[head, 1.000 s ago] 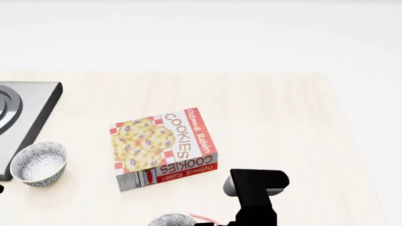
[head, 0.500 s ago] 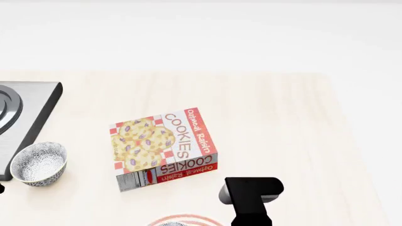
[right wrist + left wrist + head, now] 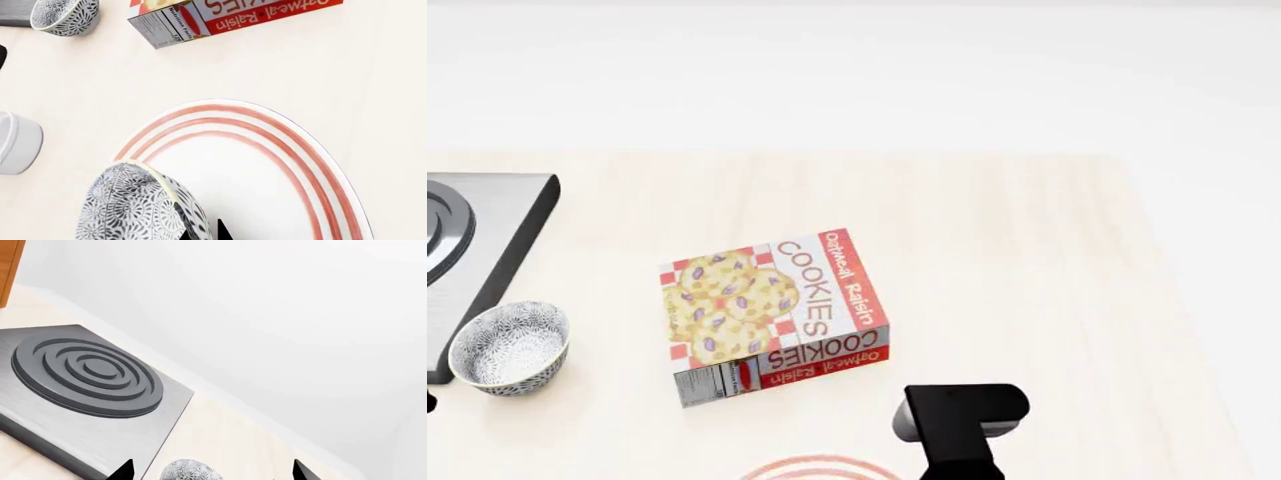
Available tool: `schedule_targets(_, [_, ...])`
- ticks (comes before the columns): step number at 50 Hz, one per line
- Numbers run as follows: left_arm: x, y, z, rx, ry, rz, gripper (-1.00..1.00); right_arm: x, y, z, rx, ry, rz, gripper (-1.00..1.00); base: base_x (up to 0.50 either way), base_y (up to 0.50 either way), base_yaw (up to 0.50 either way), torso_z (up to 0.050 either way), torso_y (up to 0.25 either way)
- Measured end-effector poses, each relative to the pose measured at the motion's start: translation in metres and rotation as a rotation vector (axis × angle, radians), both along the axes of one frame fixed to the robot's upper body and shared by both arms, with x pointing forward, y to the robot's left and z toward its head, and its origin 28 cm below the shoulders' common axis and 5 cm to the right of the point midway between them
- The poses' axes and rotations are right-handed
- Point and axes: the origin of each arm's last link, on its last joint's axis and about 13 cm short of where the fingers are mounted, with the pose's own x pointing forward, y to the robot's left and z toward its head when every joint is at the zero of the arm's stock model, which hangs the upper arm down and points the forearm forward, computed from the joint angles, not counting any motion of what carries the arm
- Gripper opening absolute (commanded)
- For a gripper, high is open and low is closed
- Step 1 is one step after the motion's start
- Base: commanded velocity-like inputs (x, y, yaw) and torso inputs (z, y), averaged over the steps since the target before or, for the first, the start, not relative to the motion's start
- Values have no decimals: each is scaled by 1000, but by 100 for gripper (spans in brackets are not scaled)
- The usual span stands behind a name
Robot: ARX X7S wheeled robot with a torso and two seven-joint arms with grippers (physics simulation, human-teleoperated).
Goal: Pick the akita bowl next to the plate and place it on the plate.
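Observation:
In the right wrist view my right gripper is shut on the rim of the akita bowl. The bowl is grey-black speckled and hangs tilted over the near part of the plate. The plate is wide and white with red rings. I cannot tell whether the bowl touches it. The head view shows only the plate's far rim at the bottom edge, beside the black right arm. My left gripper is open, its fingertips wide apart on either side of a second speckled bowl.
A cookie box lies just beyond the plate. The second bowl sits at the left, beside a grey stove burner. A plain white cup stands left of the plate. The table's right edge runs down the right side.
My right arm has drawn back toward the near edge. The held bowl has dropped out of the head view, and the plate's red rim now shows there.

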Motion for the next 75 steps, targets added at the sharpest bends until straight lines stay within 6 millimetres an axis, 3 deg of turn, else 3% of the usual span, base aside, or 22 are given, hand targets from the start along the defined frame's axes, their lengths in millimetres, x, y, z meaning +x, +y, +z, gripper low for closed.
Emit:
schedule_targets(12, [0,0,0,0,0,0,100,1,0,-2,-14,-1,-4,-100,0,0,0,0,0])
schedule_targets(13, [0,0,0,0,0,0,100,1,0,-3,-14,-2,-4,100,0,0,0,0,0])
schedule_targets(33, [-1,0,2,-1,1,0,100,0,-1,4,-13,-43,13,100,0,0,0,0,0])
schedule_targets(57, [0,0,0,-1,2,1,100,-4,-7,37,-37,-164,-1,100,0,0,0,0,0])
schedule_targets(75, [1,1,-2,-4,4,2,100,-14,-16,64,-37,-358,-66,100,0,0,0,0,0])
